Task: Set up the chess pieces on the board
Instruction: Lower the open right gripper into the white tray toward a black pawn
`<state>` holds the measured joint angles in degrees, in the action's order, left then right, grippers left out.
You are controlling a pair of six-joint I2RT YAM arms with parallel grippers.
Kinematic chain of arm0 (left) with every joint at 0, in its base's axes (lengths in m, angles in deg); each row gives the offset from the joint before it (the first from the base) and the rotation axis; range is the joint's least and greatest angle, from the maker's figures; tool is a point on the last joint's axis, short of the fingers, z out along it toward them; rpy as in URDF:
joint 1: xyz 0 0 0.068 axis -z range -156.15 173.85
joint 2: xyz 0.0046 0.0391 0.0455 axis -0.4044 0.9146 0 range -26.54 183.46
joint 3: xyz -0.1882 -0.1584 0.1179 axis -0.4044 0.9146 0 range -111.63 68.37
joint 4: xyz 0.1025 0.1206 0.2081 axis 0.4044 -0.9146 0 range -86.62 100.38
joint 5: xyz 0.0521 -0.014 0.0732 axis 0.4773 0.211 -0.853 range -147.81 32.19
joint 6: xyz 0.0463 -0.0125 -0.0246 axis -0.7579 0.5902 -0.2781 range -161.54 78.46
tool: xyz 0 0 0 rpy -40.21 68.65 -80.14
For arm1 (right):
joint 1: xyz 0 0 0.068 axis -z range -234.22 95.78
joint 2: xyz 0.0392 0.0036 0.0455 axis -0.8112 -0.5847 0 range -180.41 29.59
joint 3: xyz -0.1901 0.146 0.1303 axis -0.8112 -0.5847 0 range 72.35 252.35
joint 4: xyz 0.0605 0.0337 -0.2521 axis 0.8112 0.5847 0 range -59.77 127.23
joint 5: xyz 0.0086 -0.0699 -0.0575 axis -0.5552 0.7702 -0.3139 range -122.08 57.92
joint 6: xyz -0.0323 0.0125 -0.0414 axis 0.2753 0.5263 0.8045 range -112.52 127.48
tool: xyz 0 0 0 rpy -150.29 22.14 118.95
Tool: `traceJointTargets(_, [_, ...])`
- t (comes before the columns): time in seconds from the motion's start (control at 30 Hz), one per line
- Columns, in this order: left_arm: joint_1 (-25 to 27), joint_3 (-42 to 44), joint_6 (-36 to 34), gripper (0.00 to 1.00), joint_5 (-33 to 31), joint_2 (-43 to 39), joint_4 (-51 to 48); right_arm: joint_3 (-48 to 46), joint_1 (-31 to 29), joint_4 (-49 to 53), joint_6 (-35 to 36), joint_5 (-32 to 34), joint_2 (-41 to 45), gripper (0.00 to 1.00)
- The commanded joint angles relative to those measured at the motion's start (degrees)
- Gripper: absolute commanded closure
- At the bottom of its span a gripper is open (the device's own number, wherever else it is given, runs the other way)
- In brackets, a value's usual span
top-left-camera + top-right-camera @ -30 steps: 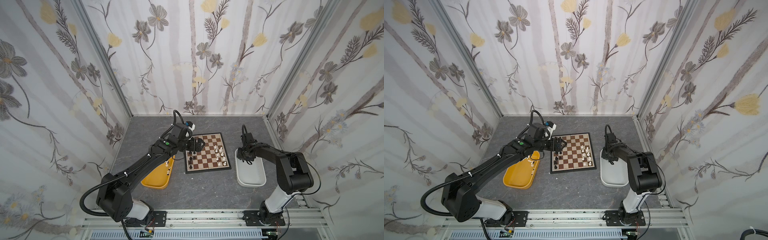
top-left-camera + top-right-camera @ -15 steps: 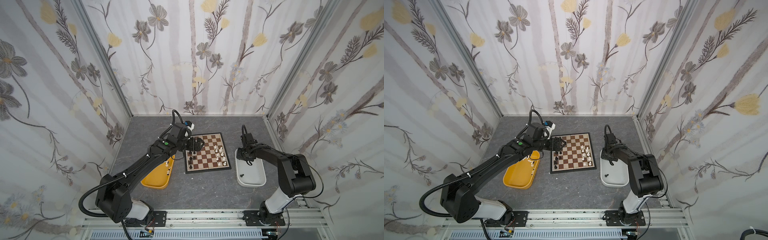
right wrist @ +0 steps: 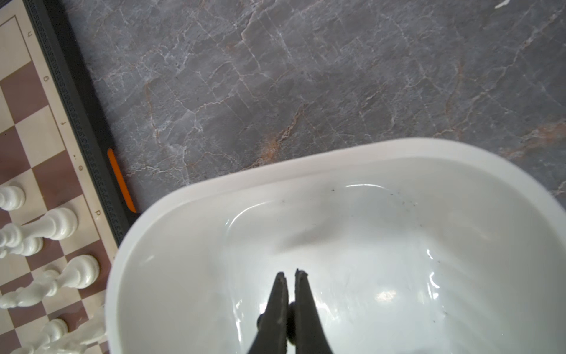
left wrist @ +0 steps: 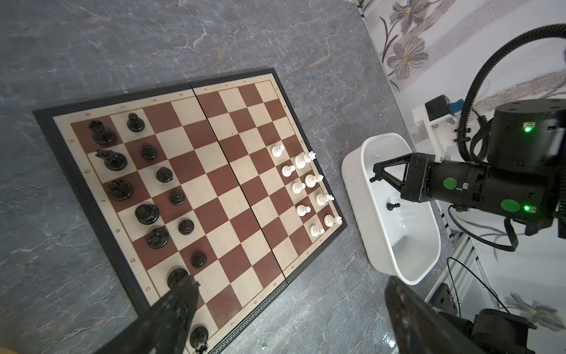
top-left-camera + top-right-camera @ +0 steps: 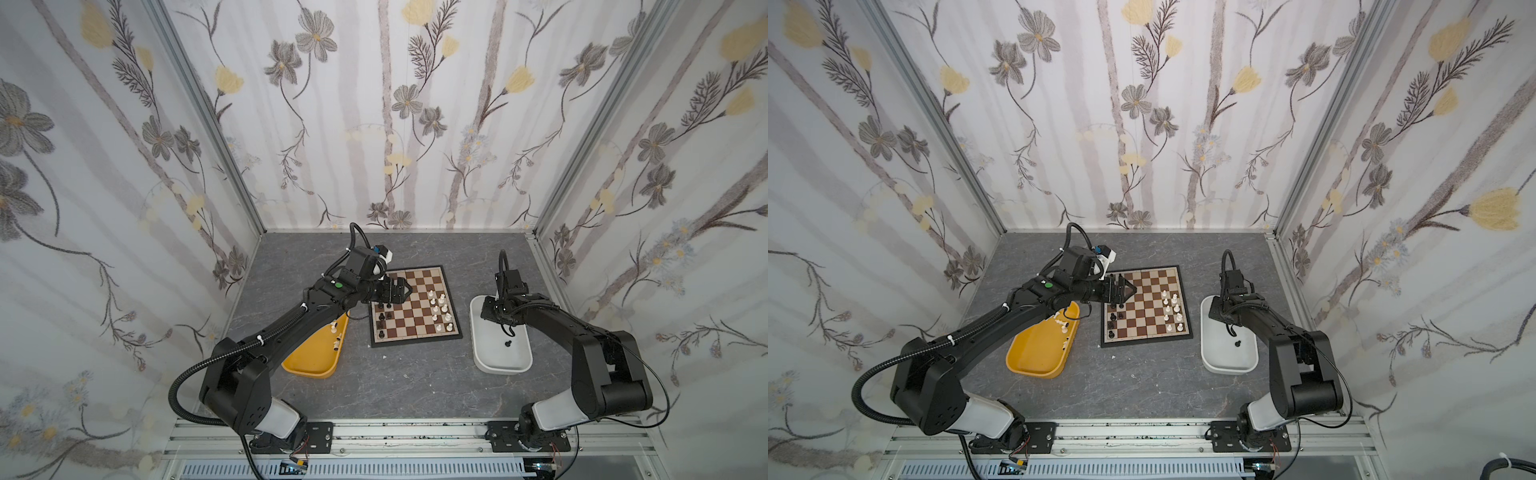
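Note:
The board (image 5: pixel 415 309) (image 5: pixel 1146 307) (image 4: pixel 232 184) lies flat at mid-table. Black chess pieces (image 4: pixel 147 213) stand in two files along its left side, white chess pieces (image 4: pixel 309 180) along its right. My left gripper (image 5: pixel 397 291) (image 5: pixel 1121 291) (image 4: pixel 291 285) hangs open over the black side, with one finger (image 4: pixel 174 309) overlapping a black piece (image 4: pixel 176 274). Inside the white tub (image 5: pixel 503 368) (image 3: pixel 214 196), my right gripper (image 5: pixel 508 330) (image 5: pixel 1232 330) (image 4: pixel 374 177) (image 3: pixel 289 274) is shut on a small black piece (image 4: pixel 372 179). Another black piece (image 5: pixel 507 343) (image 4: pixel 392 206) lies on the tub floor.
A yellow tub (image 5: pixel 307 365) (image 5: pixel 1038 353) left of the board holds white pieces (image 5: pixel 333 328) and lies partly under my left arm. Patterned walls close in the grey marbled table on three sides. A metal rail runs along the front edge.
My right gripper has shut on a black piece inside the white tub. The left gripper stays open and has barely shifted over the board's black side.

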<state>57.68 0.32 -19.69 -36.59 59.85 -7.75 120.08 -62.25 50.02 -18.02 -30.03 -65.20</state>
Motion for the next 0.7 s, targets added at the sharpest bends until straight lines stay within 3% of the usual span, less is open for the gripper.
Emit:
traceJointTargets(0.0, [0.54,-2.08,1.63,0.05,4.17,2.18,0.84,-0.77,0.68,-3.64,-1.50,-4.29,1.75,0.96])
traceJointTargets(0.37, [10.48,-18.00,10.08,0.18,18.43,22.69,7.50,-8.87,5.60,-8.42,-8.60,-20.41,13.04,0.96])
traceJointTargets(0.6, [13.80,-27.99,16.96,0.28,24.81,34.85,12.69,-13.14,9.84,-8.22,-10.63,-24.79,20.58,0.96])
traceJointTargets(0.67, [13.97,-29.51,18.06,0.31,25.56,37.16,12.64,-13.45,10.55,-7.19,-9.85,-22.73,21.80,0.94])
